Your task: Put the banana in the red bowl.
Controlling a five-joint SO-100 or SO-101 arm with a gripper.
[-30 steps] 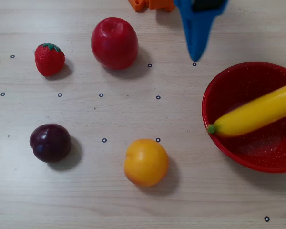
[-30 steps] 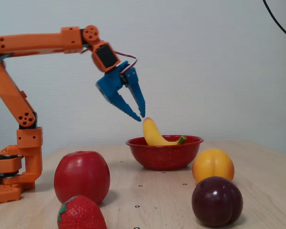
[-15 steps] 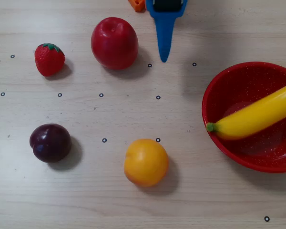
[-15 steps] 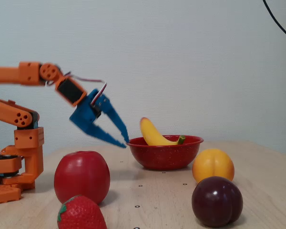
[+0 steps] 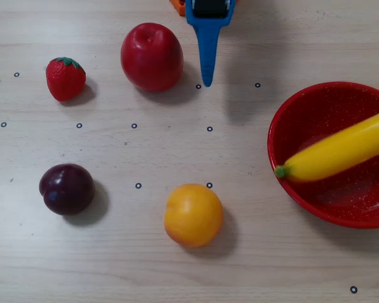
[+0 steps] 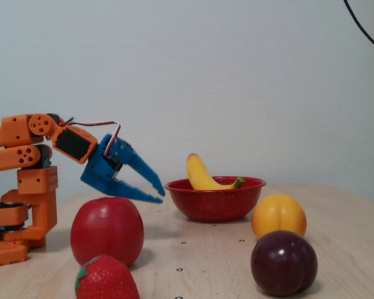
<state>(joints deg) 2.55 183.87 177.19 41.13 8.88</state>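
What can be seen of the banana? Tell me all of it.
The banana is a long, curved, glossy yellow fruit that looks like plastic, with a small green stem tip. It lies in the red bowl, with its stem end on the rim and its other end sticking up over the far rim in the fixed view. Nothing else touches it; the claw is well away.
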